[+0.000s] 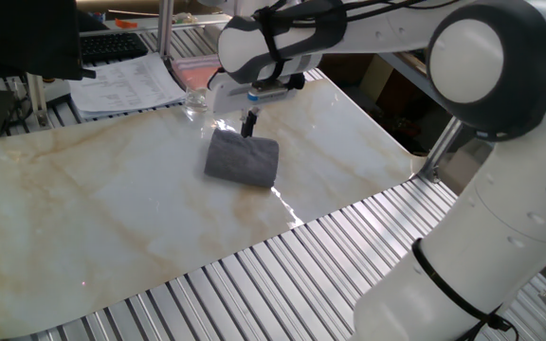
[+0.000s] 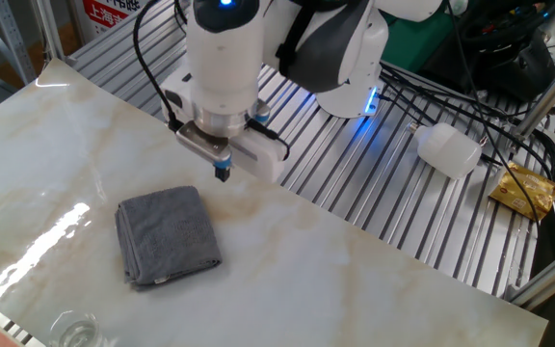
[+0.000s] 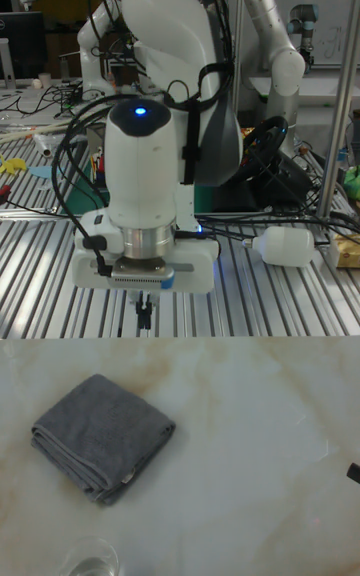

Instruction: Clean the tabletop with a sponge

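Note:
The sponge [image 1: 242, 159] [image 2: 167, 235] [image 3: 103, 435] is a folded dark grey cloth pad lying flat on the cream marble tabletop [image 1: 112, 208] [image 2: 355, 280] [image 3: 250, 456]. My gripper [image 1: 248, 126] [image 2: 222, 173] [image 3: 146, 316] hangs well above the slab at the sponge's edge, apart from the cloth. Its two dark fingers are pressed together with nothing between them.
A clear glass [image 1: 195, 102] [image 2: 75, 331] [image 3: 92, 561] stands near the sponge at the slab's edge. Papers [image 1: 126, 83] and a pink tray [image 1: 190, 71] lie beyond it. A white bottle [image 2: 449, 149] [image 3: 290, 247] lies on the ribbed metal slats [image 2: 374, 193] by the robot base.

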`<act>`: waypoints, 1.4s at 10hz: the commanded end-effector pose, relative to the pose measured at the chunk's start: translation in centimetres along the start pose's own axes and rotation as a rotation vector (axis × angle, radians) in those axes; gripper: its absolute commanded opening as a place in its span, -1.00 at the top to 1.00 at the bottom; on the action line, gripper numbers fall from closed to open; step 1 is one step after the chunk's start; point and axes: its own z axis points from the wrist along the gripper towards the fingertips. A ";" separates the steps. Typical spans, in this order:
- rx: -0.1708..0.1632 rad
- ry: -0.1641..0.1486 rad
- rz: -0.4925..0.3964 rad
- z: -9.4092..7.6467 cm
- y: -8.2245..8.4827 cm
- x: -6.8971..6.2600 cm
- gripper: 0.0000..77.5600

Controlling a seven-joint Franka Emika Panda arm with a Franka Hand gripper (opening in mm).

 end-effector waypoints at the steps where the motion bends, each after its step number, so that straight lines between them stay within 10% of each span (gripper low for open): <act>1: -0.008 -0.005 -0.026 0.9 -1.2 -0.5 1.00; 14: -0.003 0.015 0.071 1.5 -1.9 -1.3 1.00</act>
